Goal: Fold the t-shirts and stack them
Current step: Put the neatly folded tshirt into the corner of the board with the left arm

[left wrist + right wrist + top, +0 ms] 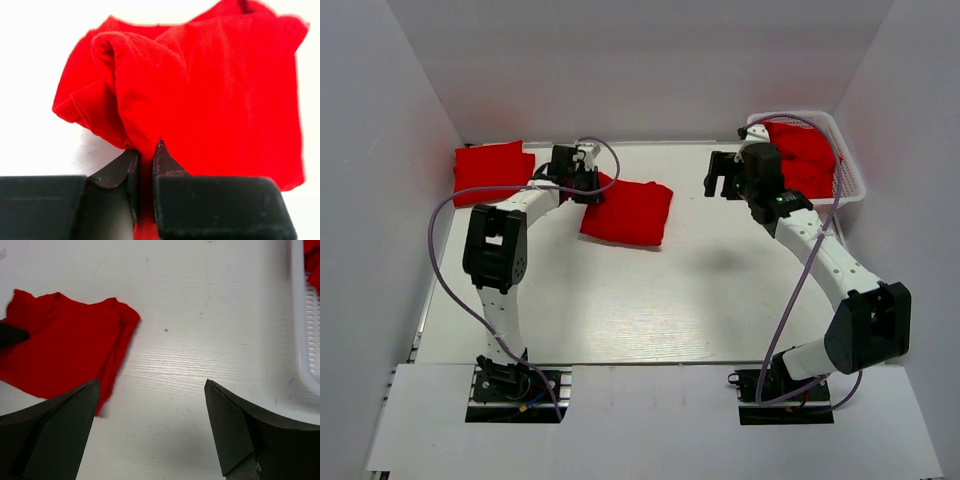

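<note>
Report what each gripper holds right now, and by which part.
The left gripper pinches the middle t-shirt by a bunched fold at its edge. The right gripper is open, holding nothing.

The top camera looks down from above the near edge onto the whole table. The left wrist camera sits close against the folded red t-shirt. The right wrist camera, higher up, shares that shirt and also shows the rim of the white basket.
</note>
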Robot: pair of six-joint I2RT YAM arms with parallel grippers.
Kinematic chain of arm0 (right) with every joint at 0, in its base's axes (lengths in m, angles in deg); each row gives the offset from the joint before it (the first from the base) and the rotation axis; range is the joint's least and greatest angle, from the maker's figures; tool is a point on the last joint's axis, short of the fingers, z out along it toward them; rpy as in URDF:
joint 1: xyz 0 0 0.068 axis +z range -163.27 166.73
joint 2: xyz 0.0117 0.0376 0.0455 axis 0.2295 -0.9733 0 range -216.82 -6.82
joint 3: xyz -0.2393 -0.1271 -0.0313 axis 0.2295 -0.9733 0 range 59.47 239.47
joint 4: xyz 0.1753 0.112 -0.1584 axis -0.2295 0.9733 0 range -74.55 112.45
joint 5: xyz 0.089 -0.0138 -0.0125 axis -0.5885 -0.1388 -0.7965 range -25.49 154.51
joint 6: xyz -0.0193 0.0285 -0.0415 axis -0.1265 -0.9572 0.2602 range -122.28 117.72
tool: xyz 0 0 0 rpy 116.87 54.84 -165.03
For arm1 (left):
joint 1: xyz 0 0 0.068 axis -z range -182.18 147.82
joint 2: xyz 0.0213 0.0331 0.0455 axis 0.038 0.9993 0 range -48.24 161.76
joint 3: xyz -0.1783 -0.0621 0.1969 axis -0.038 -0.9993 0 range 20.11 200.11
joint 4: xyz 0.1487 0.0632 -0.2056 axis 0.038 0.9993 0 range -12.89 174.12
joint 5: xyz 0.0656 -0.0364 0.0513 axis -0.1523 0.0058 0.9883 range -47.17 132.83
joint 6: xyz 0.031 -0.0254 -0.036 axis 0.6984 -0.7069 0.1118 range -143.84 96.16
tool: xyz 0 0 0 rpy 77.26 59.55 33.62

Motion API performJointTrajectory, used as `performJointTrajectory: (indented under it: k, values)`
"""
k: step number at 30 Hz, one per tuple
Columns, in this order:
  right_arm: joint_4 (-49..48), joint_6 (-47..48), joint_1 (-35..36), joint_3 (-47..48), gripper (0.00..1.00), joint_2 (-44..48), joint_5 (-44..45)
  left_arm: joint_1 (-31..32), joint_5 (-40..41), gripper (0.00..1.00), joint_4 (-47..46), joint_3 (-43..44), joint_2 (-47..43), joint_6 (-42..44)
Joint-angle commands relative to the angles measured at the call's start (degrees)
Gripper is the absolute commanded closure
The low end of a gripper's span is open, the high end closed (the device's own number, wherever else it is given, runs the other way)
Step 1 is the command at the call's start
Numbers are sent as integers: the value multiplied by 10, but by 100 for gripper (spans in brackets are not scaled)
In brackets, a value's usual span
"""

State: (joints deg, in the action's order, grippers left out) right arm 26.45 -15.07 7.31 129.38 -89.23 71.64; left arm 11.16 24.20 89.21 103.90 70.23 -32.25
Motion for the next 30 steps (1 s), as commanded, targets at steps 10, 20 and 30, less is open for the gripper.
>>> performJointTrajectory:
  k: [10, 20, 30]
  values:
    - [16, 2, -4, -43, 10, 53, 114, -37, 56, 100, 218, 294, -36, 180]
    - [31, 1, -4, -39, 10, 43, 147, -102, 104, 100, 311, 432, 33, 220]
    - [42, -1, -4, -14, 10, 21, 133, -158, 92, 100, 291, 464, 53, 241]
